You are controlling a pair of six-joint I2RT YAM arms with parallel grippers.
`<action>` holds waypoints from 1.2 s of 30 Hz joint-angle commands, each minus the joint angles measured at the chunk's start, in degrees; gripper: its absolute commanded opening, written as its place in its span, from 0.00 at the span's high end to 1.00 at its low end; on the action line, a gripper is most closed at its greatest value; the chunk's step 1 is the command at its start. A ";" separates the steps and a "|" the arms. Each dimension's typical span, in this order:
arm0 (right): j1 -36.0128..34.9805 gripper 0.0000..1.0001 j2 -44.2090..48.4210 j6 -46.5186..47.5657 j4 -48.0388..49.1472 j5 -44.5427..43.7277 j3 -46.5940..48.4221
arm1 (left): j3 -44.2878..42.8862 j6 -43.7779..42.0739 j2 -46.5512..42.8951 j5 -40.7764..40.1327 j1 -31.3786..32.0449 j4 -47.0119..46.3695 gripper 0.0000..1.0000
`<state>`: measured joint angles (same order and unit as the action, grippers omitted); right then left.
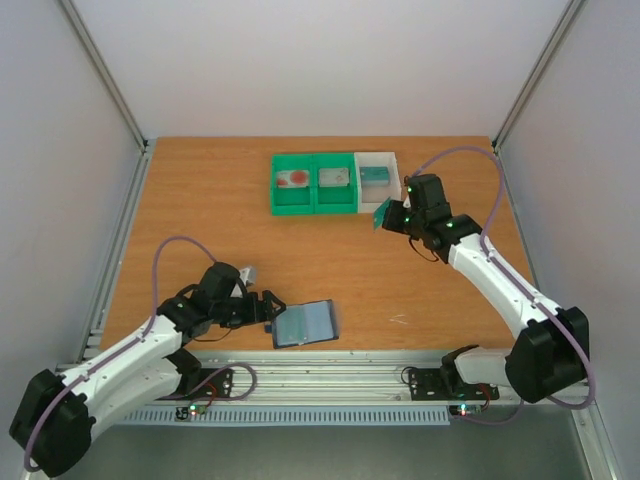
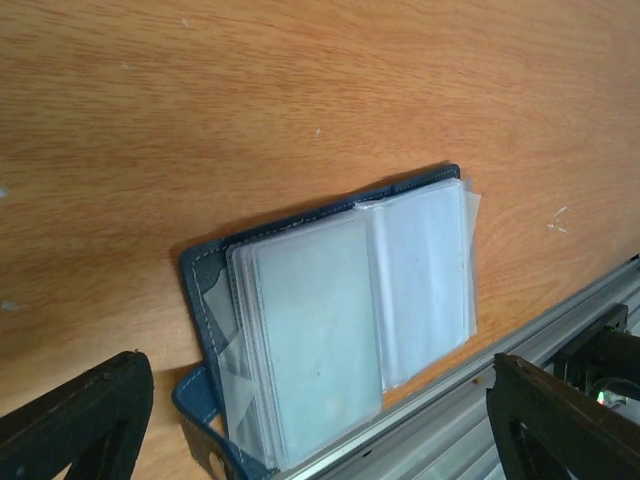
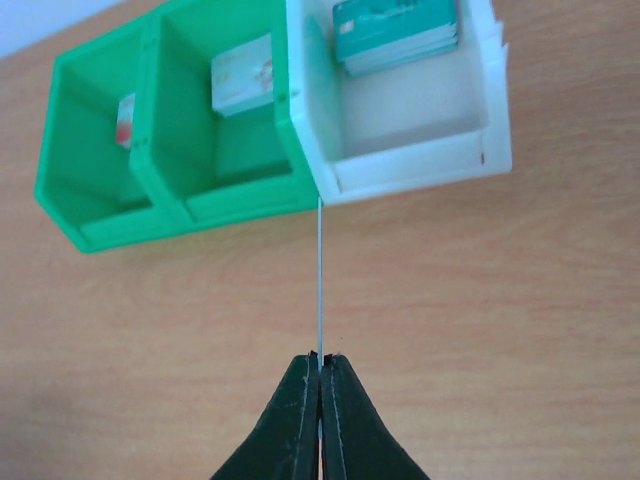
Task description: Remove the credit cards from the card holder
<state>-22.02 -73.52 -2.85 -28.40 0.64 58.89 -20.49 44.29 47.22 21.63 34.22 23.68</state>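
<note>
1. Near the front edge of the table, the card holder lies open with its clear sleeves facing up.
2. The left gripper sits just beside the holder's left edge, fingers spread wide, holding nothing.
3. The right gripper pinches a teal card, seen edge-on from the wrist, near the white bin.
4. More cards lie in the white bin and in both compartments of the green bin.

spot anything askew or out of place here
The open card holder lies skewed at the near table edge, its clear sleeves fanned unevenly past the cover. Otherwise nothing stands out: the right gripper pinches a teal card by the bins.
</note>
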 commanded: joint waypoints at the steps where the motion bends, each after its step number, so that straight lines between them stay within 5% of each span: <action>1: 5.21 0.99 -2.75 -1.18 9.67 5.15 0.78 | 2.38 0.62 2.26 0.80 0.23 -8.78 0.09; 11: 10.51 0.99 -13.39 -0.25 21.75 5.80 4.51 | 3.54 -0.38 7.36 4.72 0.24 -14.40 0.10; 36: 12.12 0.99 -36.52 -0.99 22.92 8.81 23.55 | 3.29 0.03 12.90 8.39 0.24 -21.43 0.11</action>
<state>-10.17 -108.03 -3.07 -5.98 8.14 79.70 -16.69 44.58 59.70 29.41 34.22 5.26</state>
